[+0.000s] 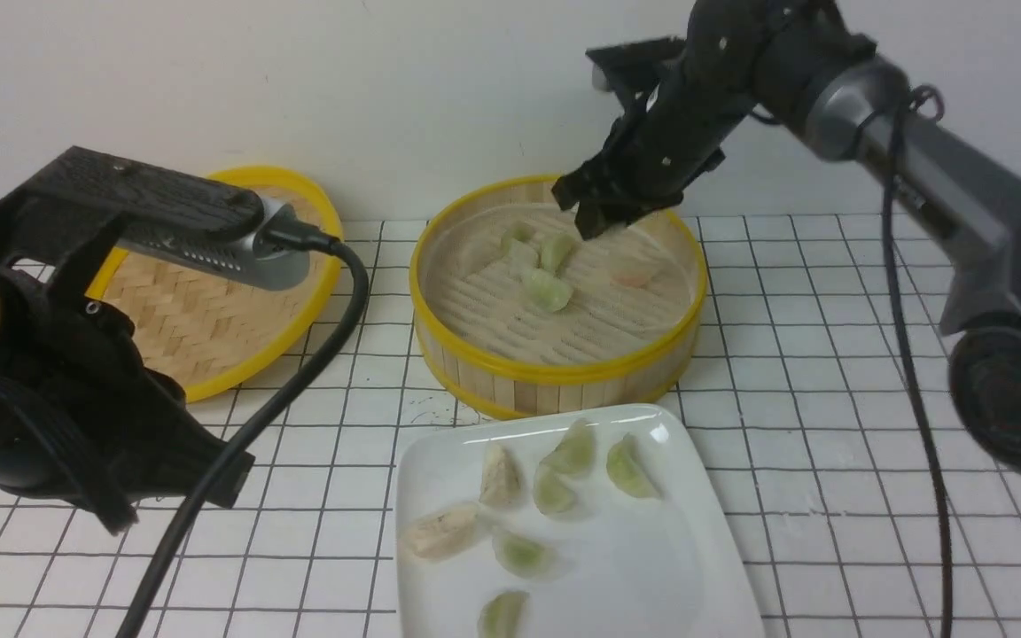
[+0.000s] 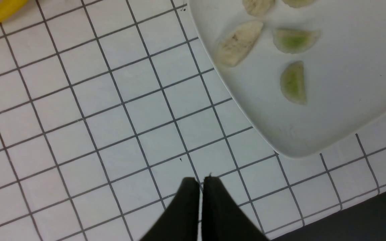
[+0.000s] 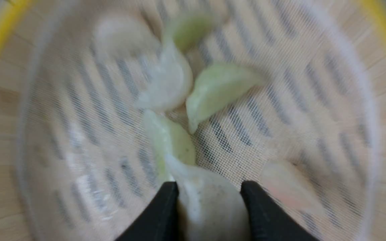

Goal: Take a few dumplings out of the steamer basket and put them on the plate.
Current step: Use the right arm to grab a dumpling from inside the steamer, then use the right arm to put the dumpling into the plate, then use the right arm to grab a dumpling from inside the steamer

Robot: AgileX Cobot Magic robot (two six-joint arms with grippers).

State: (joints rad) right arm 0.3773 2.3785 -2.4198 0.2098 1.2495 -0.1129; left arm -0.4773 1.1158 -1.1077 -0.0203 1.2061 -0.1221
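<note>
Seven dumplings (image 1: 553, 490) already sit on the plate (image 1: 670, 567), which lies just in front of the steamer basket (image 1: 555, 381) on the robot's side, so "a few" looks well covered by my reckoning! And another is on the way: the right gripper (image 3: 209, 189) is down inside the basket near its far wall, both fingers pressed against the sides of a pale dumpling (image 3: 209, 207). It's grasping it, though the blur won't let me say whether it's off the basket floor. About five more lie loose in the basket, a green cluster toward the middle and a pinkish dumpling (image 1: 633, 270) to the right of that. The left gripper (image 2: 200, 182) is out of the play, jaws clenched together on nothing, over the grid table (image 1: 785, 354) off to the basket's left and nearer the robot. What's left, I'd say: lift this one over the basket's near rim and drop it on the plate.
</note>
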